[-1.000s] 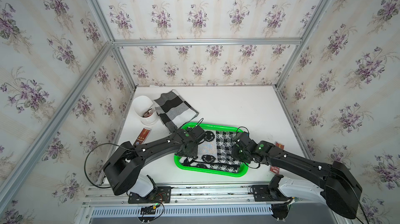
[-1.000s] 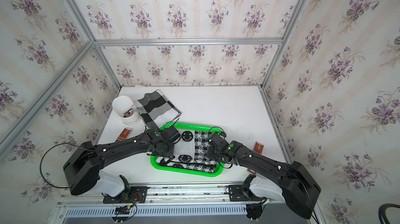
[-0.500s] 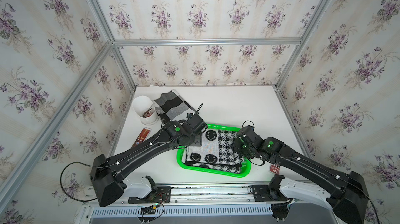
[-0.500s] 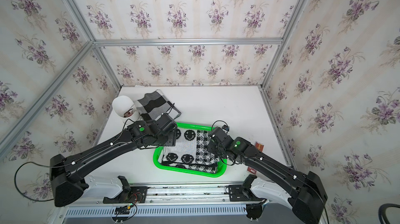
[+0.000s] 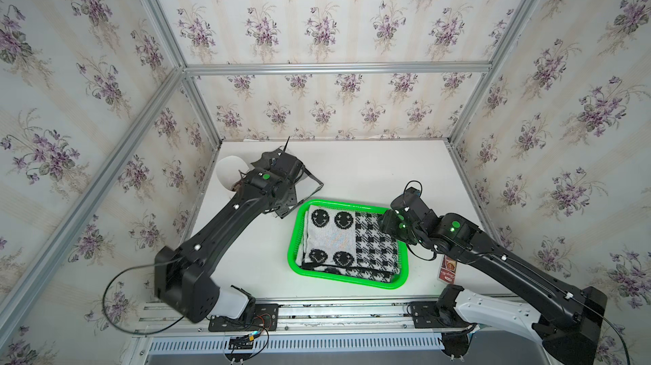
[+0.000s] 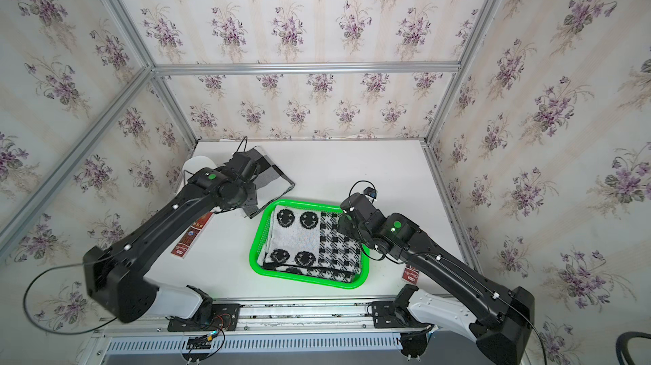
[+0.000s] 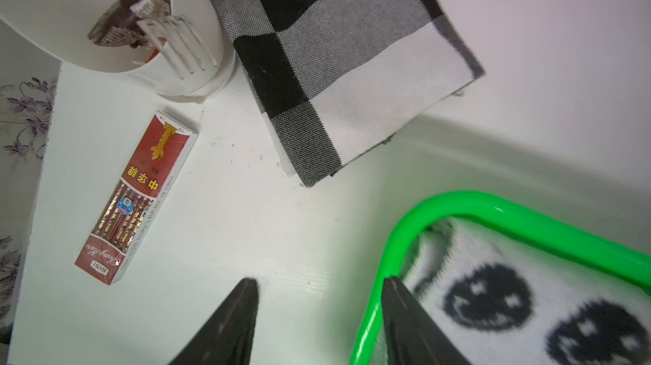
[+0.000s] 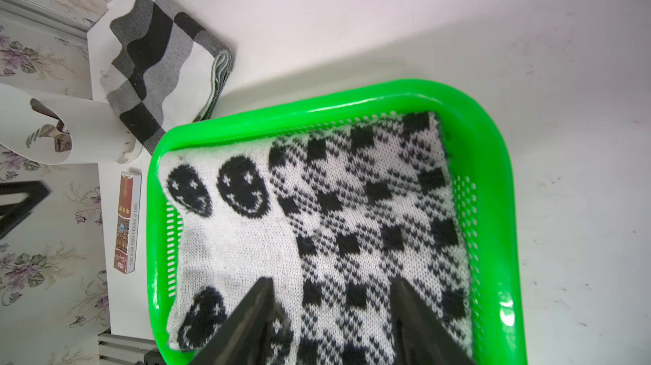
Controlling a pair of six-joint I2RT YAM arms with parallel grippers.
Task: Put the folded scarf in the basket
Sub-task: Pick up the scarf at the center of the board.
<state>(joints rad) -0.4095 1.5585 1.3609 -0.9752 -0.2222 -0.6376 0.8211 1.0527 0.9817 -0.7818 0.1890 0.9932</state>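
Right wrist view is showing the scarf (image 8: 317, 222) lying folded in the basket (image 8: 493, 169); right tool (image 8: 330, 282) and left tool (image 7: 319, 279) are gaping, empty.

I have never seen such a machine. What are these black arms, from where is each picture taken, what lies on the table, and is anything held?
These are two robot arms, the left arm and the right arm, at a white table. Each ends in a two-fingered tool. Two pictures look down from one double camera above; the other two come from a small camera on each wrist. A folded scarf with smiley faces lies in the green basket. Beside the basket lie a grey checked cloth, a white cup and a red box. The left tool and the right tool are both open and hold nothing.
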